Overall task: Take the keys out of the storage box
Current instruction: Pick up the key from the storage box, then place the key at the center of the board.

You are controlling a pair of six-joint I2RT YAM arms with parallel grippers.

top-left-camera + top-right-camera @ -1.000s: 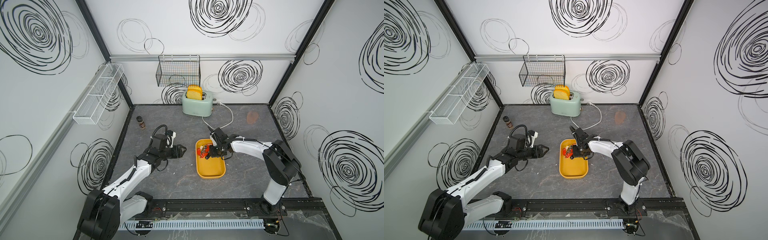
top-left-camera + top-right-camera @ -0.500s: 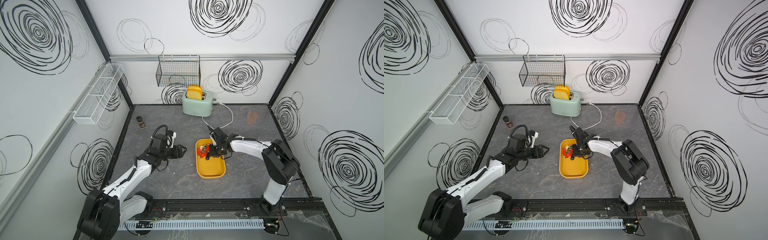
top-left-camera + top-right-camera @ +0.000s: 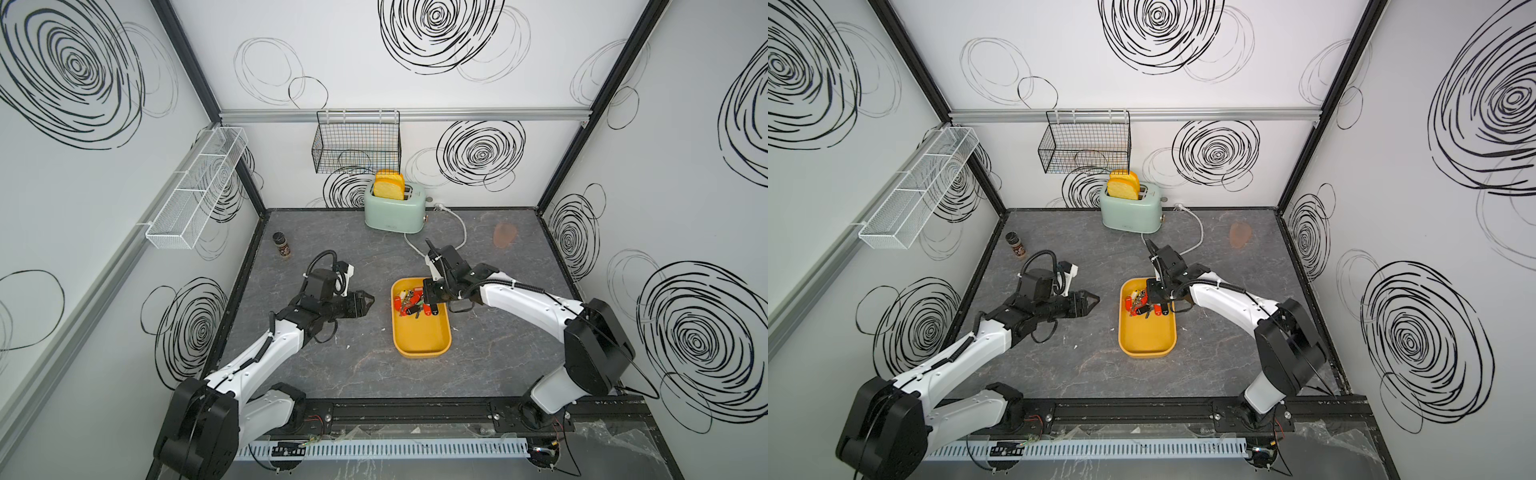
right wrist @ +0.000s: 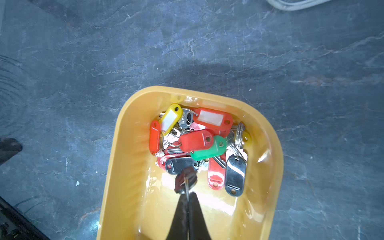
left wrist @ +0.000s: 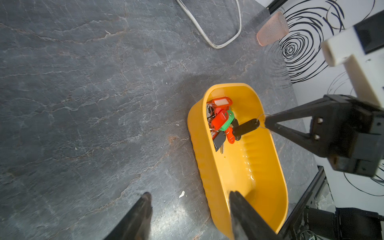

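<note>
The mustard-yellow storage box [image 3: 422, 336] [image 3: 1146, 336] sits mid-table. The keys [image 3: 409, 302] [image 3: 1139, 302] with red, green, yellow and black tags are piled at its far end. My right gripper [image 3: 430, 299] [image 4: 188, 195] reaches down into the box [image 4: 128, 166]. It is shut on the thin metal ring of a black-tagged key [image 4: 186, 179] [image 5: 246, 128] at the near edge of the pile [image 4: 197, 141]. That tag hangs lifted and tilted above the heap [image 5: 220, 122]. My left gripper [image 3: 368, 301] [image 5: 190, 195] hovers open just left of the box [image 5: 255, 166], holding nothing.
A mint toaster [image 3: 395, 208] with bread stands at the back, its white cord [image 3: 457, 232] looping toward the right arm. A spice jar [image 3: 281, 245] stands at the back left and a pink cup [image 3: 505, 235] at the back right. A black wire basket [image 3: 357, 145] and a white mesh shelf [image 3: 195, 187] hang on the walls.
My right gripper has closed on the ring of the black-tagged key inside the box. The left arm has stayed still.
</note>
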